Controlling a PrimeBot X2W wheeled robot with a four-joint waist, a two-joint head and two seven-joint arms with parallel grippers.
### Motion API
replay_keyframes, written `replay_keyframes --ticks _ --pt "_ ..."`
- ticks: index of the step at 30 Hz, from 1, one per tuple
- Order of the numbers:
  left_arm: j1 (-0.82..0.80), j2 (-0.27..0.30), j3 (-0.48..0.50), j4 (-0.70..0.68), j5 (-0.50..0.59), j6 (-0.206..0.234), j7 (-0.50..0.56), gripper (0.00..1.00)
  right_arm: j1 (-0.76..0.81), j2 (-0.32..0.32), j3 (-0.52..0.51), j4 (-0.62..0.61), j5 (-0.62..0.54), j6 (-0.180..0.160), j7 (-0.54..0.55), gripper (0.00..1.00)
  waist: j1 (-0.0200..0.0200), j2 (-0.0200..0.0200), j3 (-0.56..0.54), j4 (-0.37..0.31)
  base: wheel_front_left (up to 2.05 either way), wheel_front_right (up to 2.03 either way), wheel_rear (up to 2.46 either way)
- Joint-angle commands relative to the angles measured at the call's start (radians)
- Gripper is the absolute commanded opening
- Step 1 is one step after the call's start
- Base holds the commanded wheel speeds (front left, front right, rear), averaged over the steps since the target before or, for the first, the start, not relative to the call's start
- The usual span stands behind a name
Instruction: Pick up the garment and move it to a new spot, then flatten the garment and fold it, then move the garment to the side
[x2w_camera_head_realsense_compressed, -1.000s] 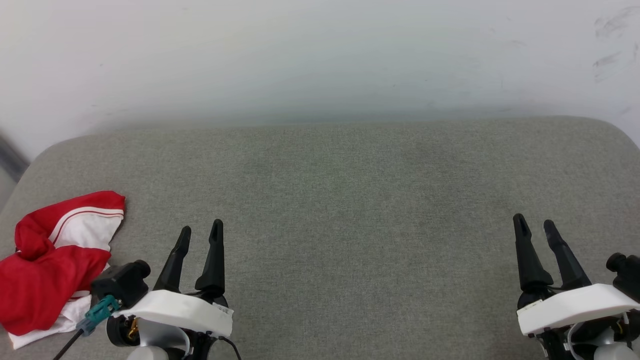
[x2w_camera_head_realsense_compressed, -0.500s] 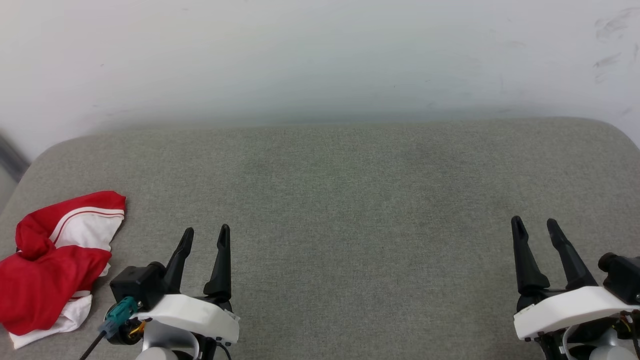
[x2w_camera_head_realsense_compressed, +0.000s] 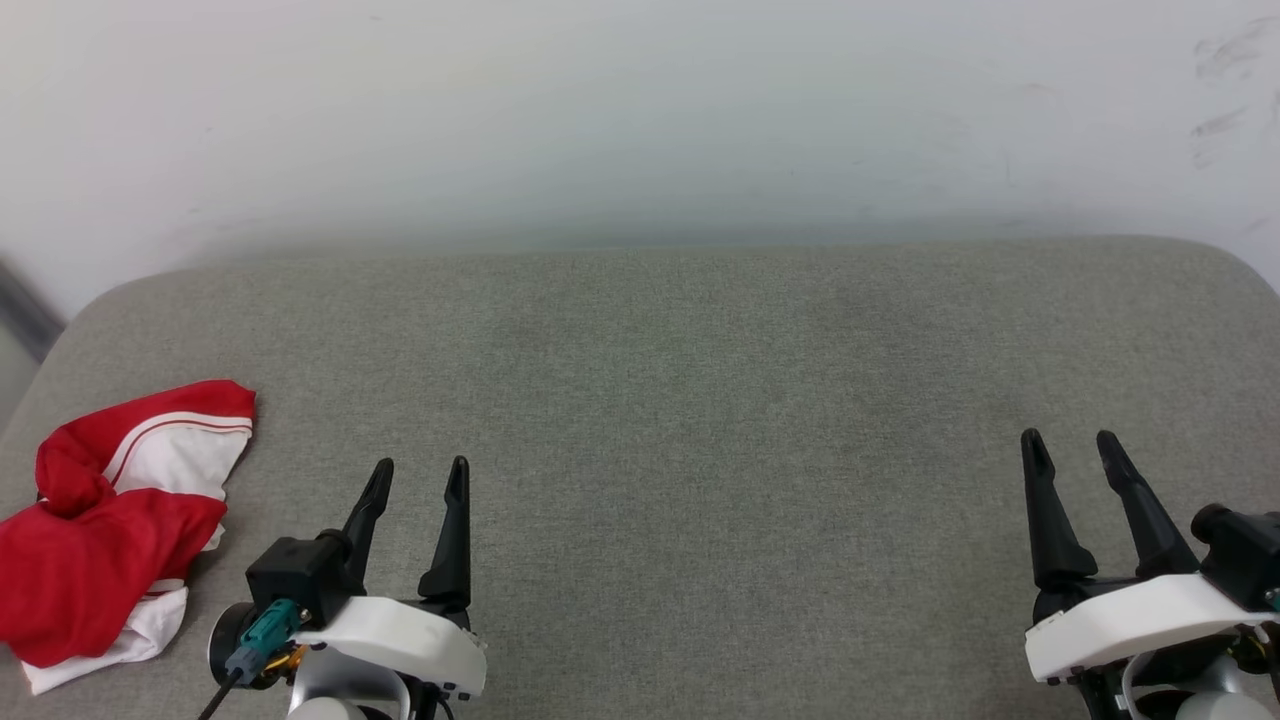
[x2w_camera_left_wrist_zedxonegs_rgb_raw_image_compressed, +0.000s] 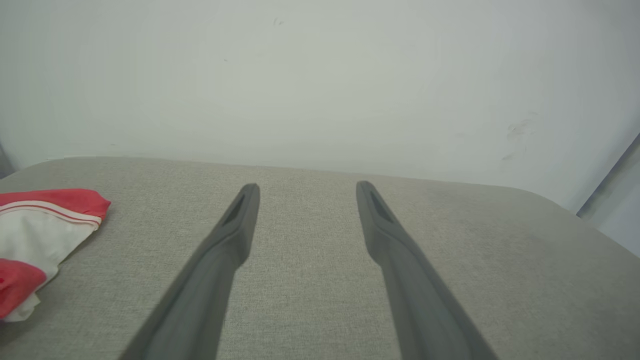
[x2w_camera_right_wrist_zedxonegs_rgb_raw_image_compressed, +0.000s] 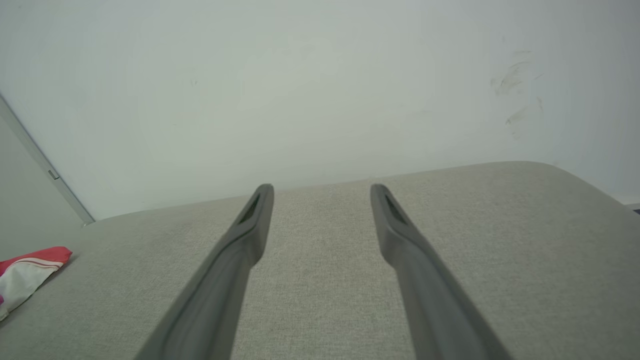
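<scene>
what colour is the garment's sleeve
White, edged with red-white striped trim; the garment is otherwise red. Head view shows it best.

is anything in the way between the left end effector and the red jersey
Nothing visible. The left end effector is open, and bare grey cushion lies between it and the crumpled red jersey at its left.
</scene>
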Motion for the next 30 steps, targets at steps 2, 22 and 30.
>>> replay_keyframes --ticks 2,22,30 --pt "-0.001 0.001 0.0 0.0 0.025 -0.004 -0.012 1.0 0.005 0.002 0.002 -0.013 -0.019 0.002 -0.004 1.0 0.0 0.0 0.0 0.001 0.0 0.0 0.0" --pt "-0.004 -0.009 -0.005 0.032 0.14 -0.006 -0.051 1.0 0.02 0.002 -0.001 -0.012 -0.146 0.001 -0.013 1.0 0.0 0.0 0.001 0.006 0.0 0.0 0.0" --pt "-0.006 -0.012 0.001 0.041 0.157 -0.005 -0.059 1.0 0.023 0.003 -0.002 -0.007 -0.172 0.001 -0.018 1.0 0.0 0.0 0.003 0.006 0.0 0.0 0.0"
